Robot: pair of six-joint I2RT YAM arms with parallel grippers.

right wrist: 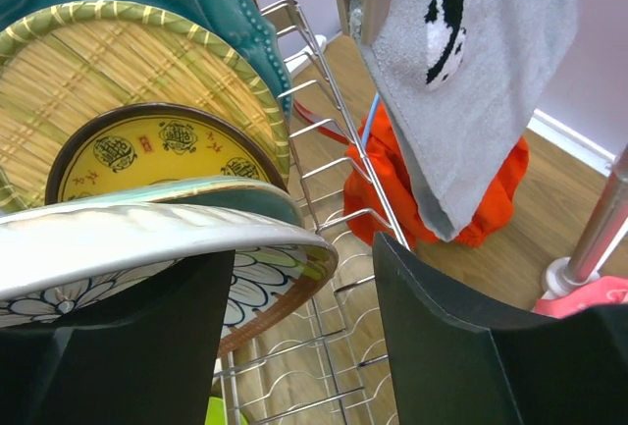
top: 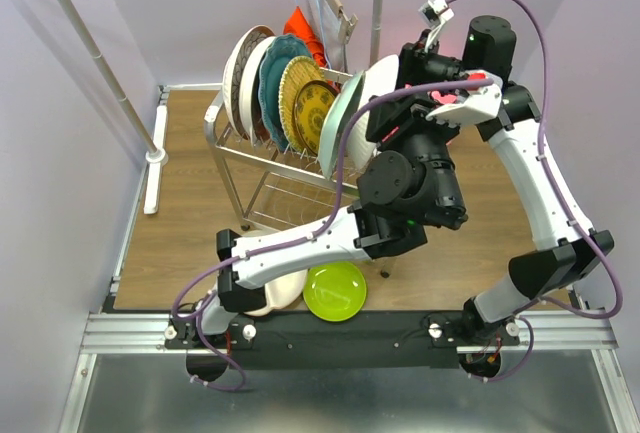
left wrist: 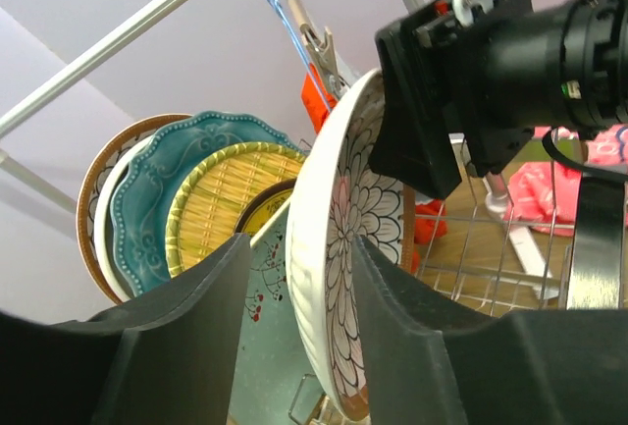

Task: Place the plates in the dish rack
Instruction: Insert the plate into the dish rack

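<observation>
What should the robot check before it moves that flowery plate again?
1. Floral plate sits between the left gripper fingers: ok.
2. Left grip firm: not ok, a gap shows beside one finger.
3. Right gripper open, not clamping the plate: ok.
4. Plate bottom seated in the dish rack: cannot tell, hidden.
5. All plates loaded: not ok, the lime green plate lies on the table.

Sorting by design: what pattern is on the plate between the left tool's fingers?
The plate is white with dark floral petals; clearest in the left wrist view.
</observation>
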